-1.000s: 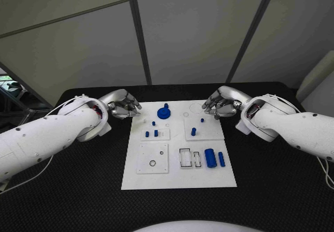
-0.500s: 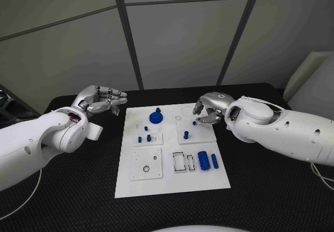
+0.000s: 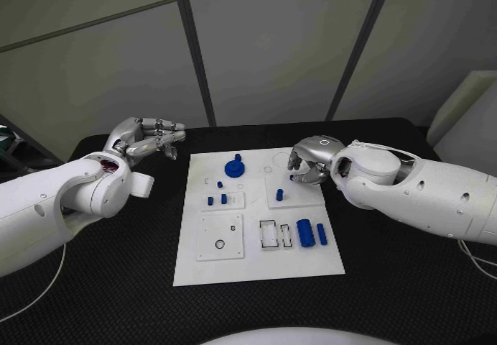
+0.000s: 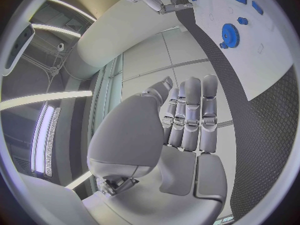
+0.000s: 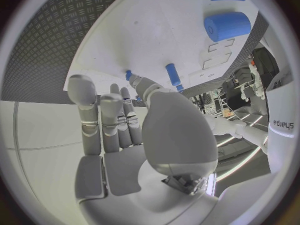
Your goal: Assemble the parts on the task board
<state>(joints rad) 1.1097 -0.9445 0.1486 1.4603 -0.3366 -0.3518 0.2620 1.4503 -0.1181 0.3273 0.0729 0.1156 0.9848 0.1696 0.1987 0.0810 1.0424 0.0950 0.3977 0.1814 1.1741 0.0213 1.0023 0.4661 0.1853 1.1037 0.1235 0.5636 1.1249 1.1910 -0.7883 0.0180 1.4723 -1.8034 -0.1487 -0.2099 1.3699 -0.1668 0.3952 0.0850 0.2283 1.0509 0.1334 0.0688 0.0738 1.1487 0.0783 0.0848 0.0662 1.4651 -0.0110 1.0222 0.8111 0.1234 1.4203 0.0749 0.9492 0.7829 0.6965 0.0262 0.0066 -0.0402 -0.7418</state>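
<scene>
While the left hand [image 3: 145, 138] hangs empty off the board's [image 3: 259, 255] left edge, fingers apart, the right hand [image 3: 311, 162] reaches over its far right corner beside a peg [image 3: 279, 193]; its grasp is unclear.

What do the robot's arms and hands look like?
Both arms are thick, smooth white shells. Each ends in a silver metal hand, the left hand and the right hand, with segmented fingers and dark joints. Thin white cables run along the arms, and red shows inside the left wrist.
</scene>
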